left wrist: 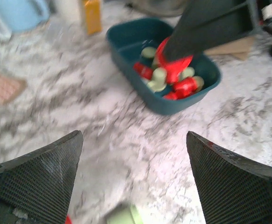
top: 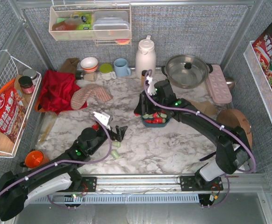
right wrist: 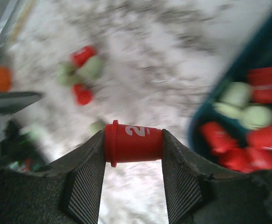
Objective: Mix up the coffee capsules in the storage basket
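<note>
The dark teal storage basket [top: 156, 126] sits mid-table with red and mint green coffee capsules [top: 154, 117] in it. It also shows in the left wrist view [left wrist: 173, 110] and at the right edge of the right wrist view [right wrist: 202, 116]. My right gripper [right wrist: 133, 154] is shut on a red capsule [right wrist: 133, 142] lying sideways between the fingers, just left of the basket's rim [top: 142, 110]. My left gripper [left wrist: 133, 172] is open and empty, well above the marble, front left of the basket [top: 121, 132]. Loose capsules [top: 116, 148] lie beside it, and several show blurred in the right wrist view [right wrist: 82, 70].
A red cloth [top: 56, 88] and an oven mitt [top: 87, 95] lie back left. Cups [top: 122, 66], a white thermos [top: 145, 55], a lidded pot [top: 187, 70] and a pink tray [top: 218, 83] line the back. An orange cup [top: 33, 158] is front left. Wire baskets hang on both side walls.
</note>
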